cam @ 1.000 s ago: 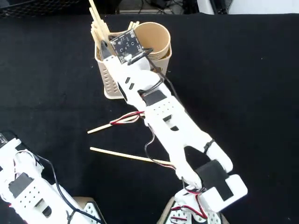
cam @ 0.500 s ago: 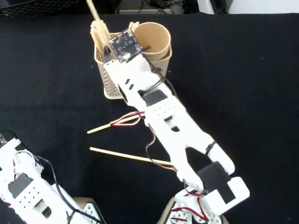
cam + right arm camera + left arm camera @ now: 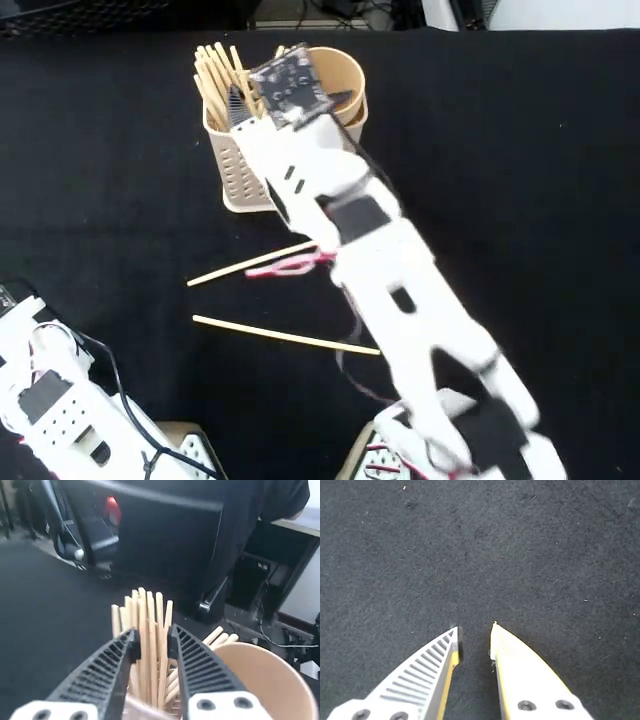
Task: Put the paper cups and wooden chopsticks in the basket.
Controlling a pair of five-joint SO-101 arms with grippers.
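Black desk, high view: cups and a bundle of chopsticks are held in the basket; two loose chopsticks are left on the desk.
Left wrist: left fingers are slightly parted and empty over bare desk.
Right wrist: right fingers are parted above the bundle, with nothing gripped.

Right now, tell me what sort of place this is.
Probably a robotics lab or workshop bench. A white robot arm stretches over a table covered in black cloth, a second arm sits beside it, and dark equipment stands behind.
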